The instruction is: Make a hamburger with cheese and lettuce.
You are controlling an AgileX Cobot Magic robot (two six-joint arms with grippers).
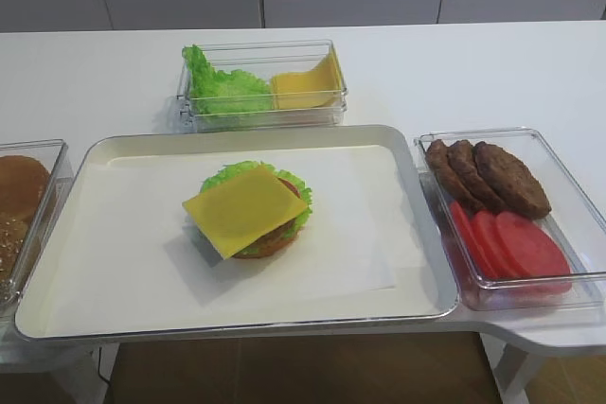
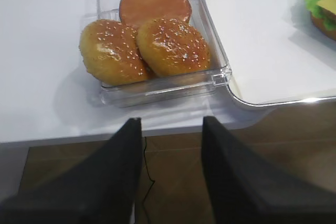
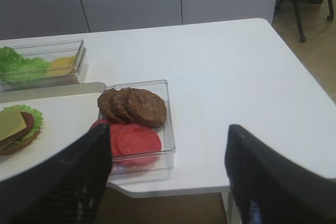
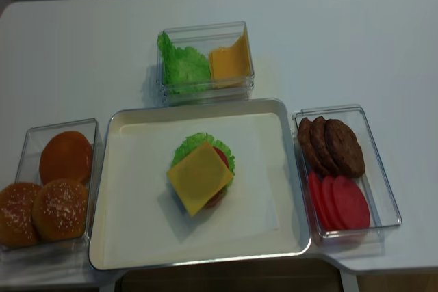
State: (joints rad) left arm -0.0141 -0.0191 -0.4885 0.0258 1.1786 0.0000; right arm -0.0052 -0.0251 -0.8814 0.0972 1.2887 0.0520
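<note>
1. The hamburger [image 1: 258,219] sits near the middle of the tray [image 1: 123,319] on the bench [image 1: 473,63], and the cheese [image 1: 243,207] lies flat on top of it, turned at an angle so its corners overhang the lettuce rim.
2. Judged from this, the cheese step looks done. What the stack lacks is a top bun, so closing the burger appears to be the step now in hand.
3. The left pincer [image 2: 170,150] hovers above bench height, just past the edge, just in front of the bun box [image 2: 218,74]. Its fingers stand apart with nothing between them.
4. The right pincer [image 3: 168,174] is likewise spread wide and empty, hovering off the front edge of the bench near the box of patties and tomato slices [image 3: 168,124].
5. Two seeded bun tops [image 2: 173,45] lie at the front of the bun box, touching each other, with a plain bun [image 2: 155,1] behind them.
6. The next move probably falls to the left arm: rise over the box wall, take one seeded top without dragging its neighbour, and carry it to the tray.
7. The cheese is floppy and sits askew, so the bun would need to come straight down and centred, or the slice could slide.
</note>
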